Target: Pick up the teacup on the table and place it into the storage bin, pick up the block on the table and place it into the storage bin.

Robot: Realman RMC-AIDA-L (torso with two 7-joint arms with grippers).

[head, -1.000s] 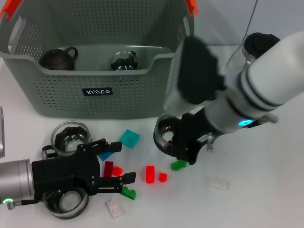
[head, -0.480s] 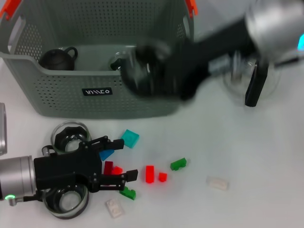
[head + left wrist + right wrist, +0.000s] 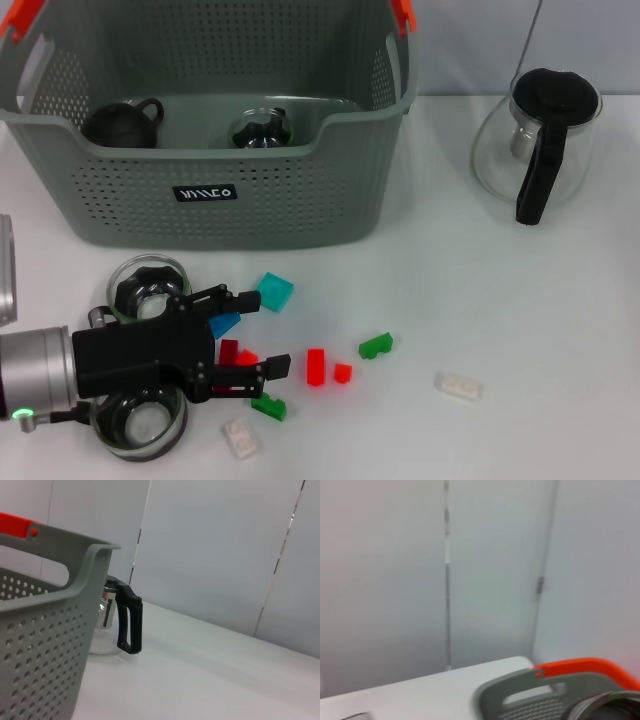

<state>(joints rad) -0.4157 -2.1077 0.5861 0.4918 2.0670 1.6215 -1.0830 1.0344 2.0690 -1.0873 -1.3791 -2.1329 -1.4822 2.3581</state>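
Note:
The grey-green storage bin stands at the back left, with a dark teapot and a glass cup inside. In the head view, two glass teacups stand at the front left. Small blocks lie scattered there: teal, blue, dark red, red, green. My left gripper is low over the table, open, its front finger over the dark red block. My right arm is out of the head view. The right wrist view shows the bin's orange handle end.
A glass pot with a black lid and handle stands at the back right, also seen beside the bin wall as the pot. White blocks and another green one lie near the front. A rounded dark rim is the glass teacup in my right gripper.
My right arm swept up from the table's middle, across the bin, and left the head view. The glass teacup it stood over is gone from the table. My left arm barely moved.

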